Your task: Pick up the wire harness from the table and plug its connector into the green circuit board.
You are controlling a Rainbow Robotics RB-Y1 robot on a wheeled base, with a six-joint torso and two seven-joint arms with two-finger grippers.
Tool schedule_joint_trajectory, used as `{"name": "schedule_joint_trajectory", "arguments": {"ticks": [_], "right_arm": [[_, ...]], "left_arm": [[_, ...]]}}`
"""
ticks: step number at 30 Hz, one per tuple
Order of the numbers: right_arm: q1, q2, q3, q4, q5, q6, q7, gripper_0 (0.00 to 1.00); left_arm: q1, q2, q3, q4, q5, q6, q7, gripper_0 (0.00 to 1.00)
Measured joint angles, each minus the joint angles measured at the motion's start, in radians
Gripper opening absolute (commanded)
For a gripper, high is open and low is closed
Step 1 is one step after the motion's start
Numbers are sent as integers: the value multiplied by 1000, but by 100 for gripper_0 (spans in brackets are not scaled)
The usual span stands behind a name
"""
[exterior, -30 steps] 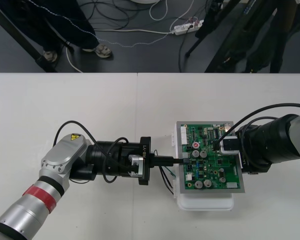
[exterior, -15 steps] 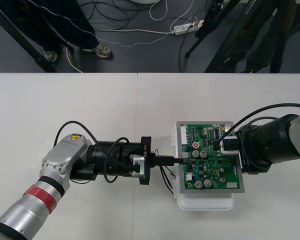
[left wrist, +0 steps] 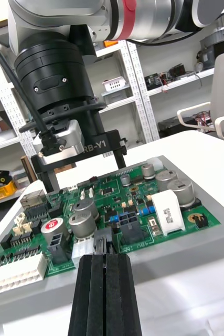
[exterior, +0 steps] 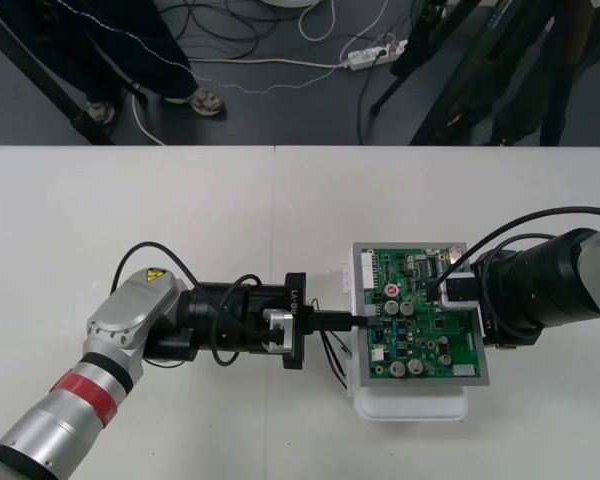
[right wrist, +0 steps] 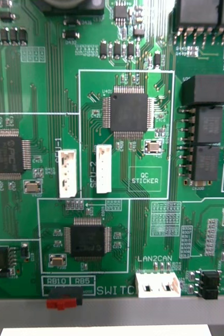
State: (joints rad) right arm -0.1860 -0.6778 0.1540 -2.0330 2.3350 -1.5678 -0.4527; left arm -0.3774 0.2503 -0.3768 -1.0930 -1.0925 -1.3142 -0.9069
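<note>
One slight tilt of the left claw (exterior: 358,321), pinched on the plug (left wrist: 102,241) at the green circuit board (exterior: 420,345) (right claw (left wrist: 83,172) spread wide over it), could jam it crooked.

Bright, even diffuse light across the pale table (exterior: 130,220), soft shadows beside the left arm (exterior: 110,350), dim floor (exterior: 280,100) beyond.

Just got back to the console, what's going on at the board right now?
The left gripper reaches in level at the left edge of the green circuit board, jaws shut on the wire harness. Its plug sits at the board near that edge; whether it is seated, I cannot tell. The wires trail under the gripper toward the table. The right gripper hovers over the board's right side.
</note>
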Motion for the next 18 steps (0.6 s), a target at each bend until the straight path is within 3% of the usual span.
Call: {"name": "schedule_joint_trajectory", "arguments": {"ticks": [18], "right_arm": [[1, 0, 0, 0, 0, 0, 0, 100]], "left_arm": [[0, -12, 0, 0, -8, 6, 0, 0]]}}
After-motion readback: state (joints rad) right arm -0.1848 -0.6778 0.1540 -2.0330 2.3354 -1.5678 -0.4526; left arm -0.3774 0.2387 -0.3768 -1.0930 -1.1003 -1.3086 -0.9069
